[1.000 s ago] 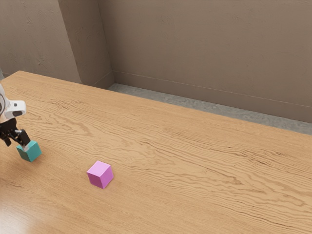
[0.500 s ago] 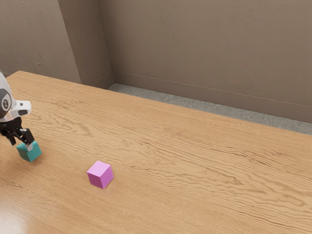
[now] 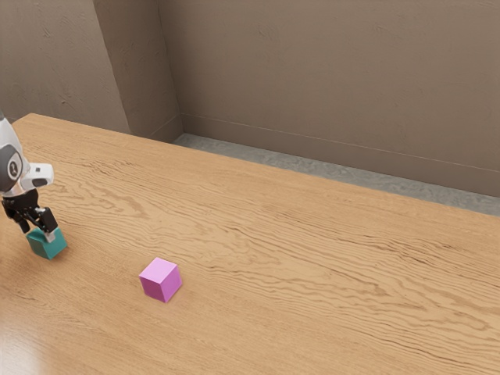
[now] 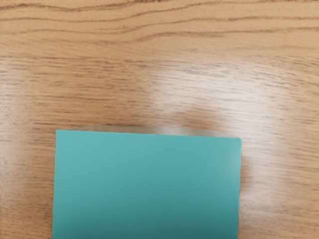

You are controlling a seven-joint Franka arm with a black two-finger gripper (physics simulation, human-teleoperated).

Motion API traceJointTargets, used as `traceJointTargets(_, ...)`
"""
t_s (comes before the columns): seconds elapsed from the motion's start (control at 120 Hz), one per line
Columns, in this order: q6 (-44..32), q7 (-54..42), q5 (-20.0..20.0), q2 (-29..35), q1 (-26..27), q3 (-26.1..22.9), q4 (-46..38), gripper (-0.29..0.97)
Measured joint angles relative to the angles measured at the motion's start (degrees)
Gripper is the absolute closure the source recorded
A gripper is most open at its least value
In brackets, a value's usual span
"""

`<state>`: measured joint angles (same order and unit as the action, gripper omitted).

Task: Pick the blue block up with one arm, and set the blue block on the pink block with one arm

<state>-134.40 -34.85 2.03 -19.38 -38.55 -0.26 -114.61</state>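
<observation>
One blue block (image 3: 48,244) sits directly beneath my gripper (image 3: 36,226), pink block (image 3: 160,279) well apart beyond it; whether I've clamped it, I cannot tell.

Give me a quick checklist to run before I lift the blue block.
1. End effector down at the top of the blue block: ok.
2. Firm hold on the blue block: cannot tell.
3. Blue block sitting flat on the table, not yet lifted: ok.
4. Pink block upright, its top free, well apart from the blue block: ok.
5. Table between the two blocks free of obstacles: ok, bare wood.
</observation>
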Motion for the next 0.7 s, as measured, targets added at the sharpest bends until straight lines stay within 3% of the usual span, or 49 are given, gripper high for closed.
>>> traceJointTargets(0.7,-1.52,-3.63,-1.42,-3.01,0.14,-0.18,1.86,0.00)
